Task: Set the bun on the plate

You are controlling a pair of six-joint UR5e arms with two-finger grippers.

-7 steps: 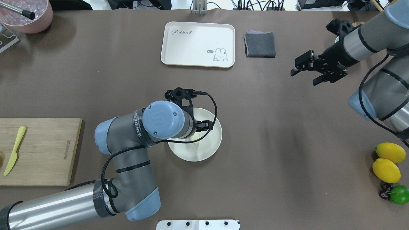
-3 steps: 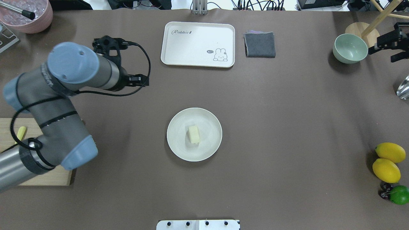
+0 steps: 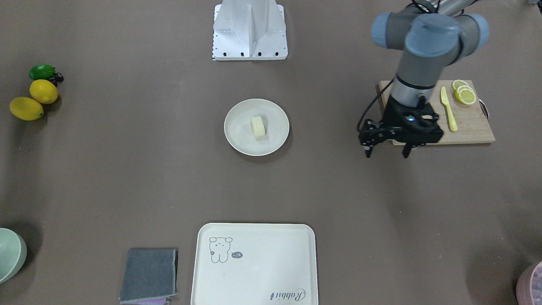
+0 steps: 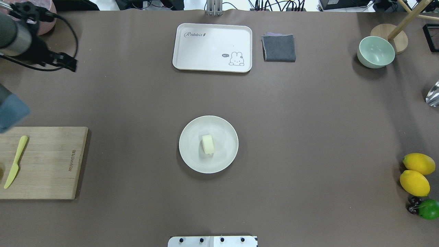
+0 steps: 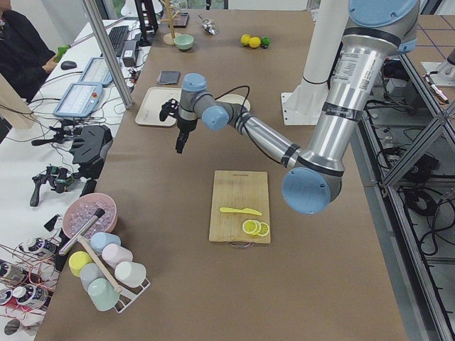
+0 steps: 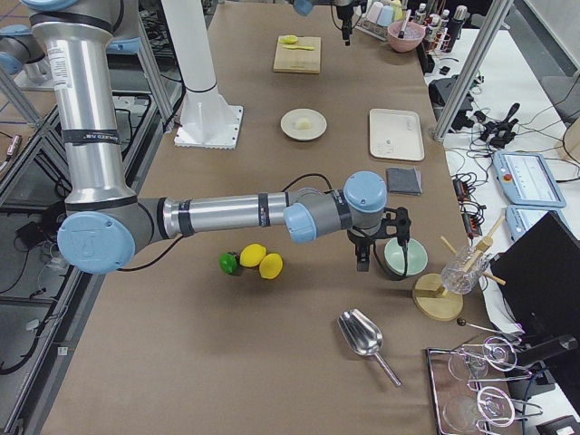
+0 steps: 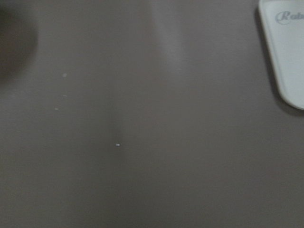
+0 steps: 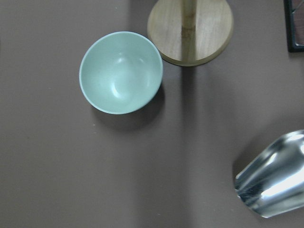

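The pale cream bun [image 4: 208, 144] lies on the middle of the round off-white plate [image 4: 192, 161] at the table's centre; the front-facing view shows the same bun [image 3: 257, 126] on the plate [image 3: 240, 137]. Nothing touches either one. My left gripper [image 3: 386, 153] hangs open and empty, fingers pointing down, far to the plate's side beside the cutting board's far edge. My right gripper [image 6: 362, 258] shows only in the exterior right view, next to the green bowl, and it hangs open and empty there.
A cream tray [image 4: 212, 48] and a grey cloth [image 4: 279, 48] lie at the far side. The green bowl [image 4: 376, 52] and a wooden stand sit far right. The cutting board [image 4: 44, 163] carries a yellow knife [image 4: 15, 161] and lemon slices [image 3: 465, 93]. Lemons [image 4: 416, 173] lie near right.
My left arm has pulled away from above the plate to the far left, leaving the bun lying on the plate. The right arm has swung out of the overhead view.
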